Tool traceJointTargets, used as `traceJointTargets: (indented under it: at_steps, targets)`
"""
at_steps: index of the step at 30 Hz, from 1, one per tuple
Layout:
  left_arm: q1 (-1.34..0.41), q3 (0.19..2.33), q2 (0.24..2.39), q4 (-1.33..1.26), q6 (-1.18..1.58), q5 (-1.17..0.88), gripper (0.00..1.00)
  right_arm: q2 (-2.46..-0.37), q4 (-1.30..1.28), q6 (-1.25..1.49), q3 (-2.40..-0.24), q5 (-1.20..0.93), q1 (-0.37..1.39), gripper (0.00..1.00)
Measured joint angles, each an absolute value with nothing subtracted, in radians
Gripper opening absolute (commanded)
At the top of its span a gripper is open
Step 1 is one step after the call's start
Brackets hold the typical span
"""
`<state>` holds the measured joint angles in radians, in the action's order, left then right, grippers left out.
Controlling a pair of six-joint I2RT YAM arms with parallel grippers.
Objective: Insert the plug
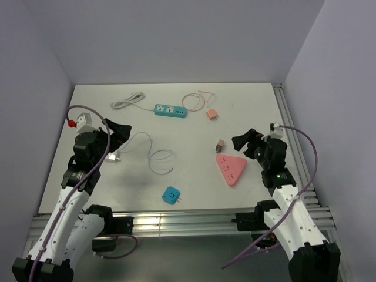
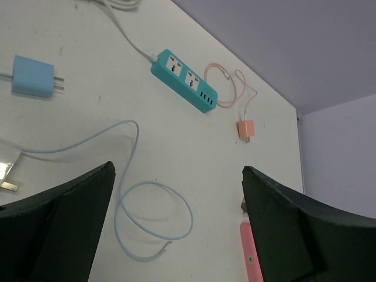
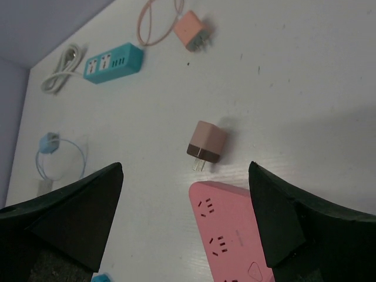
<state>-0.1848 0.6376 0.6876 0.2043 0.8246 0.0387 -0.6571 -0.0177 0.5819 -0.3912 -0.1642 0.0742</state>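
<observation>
Spread wide, gripping nothing: left claw (image 1: 122, 136) and right claw (image 1: 245, 141). Loose on white desk (image 1: 264, 106), small brown plastic cube plug (image 3: 207, 143), prongs toward pink triangular plastic power strip (image 3: 235, 235) just beside it. Risk: off-centre pinch twisting plug, prongs missing slots.

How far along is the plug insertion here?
Done: nothing; the brown plug lies loose just off the pink strip, prongs toward it. In hand: nothing; the left end effector and right end effector are open and empty. Left: grasp the plug and insert it.
</observation>
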Motion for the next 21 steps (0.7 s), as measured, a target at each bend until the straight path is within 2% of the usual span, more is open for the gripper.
traceJointTargets:
  at_steps: [8,15,21]
  targets:
    - [-0.185,0.707,0.85,0.233,0.799,-0.071,0.88,-0.826,-0.104,0.583,-0.5,-0.163,0.143,0.95]
    - [-0.231,0.707,0.822,0.266,0.823,-0.154,0.81,-0.994,-0.165,0.564,-0.683,-0.142,0.417,0.95]
    - [-0.37,0.691,0.725,0.365,0.895,-0.147,0.84,-1.055,-0.172,0.561,-0.68,-0.149,0.619,0.97]
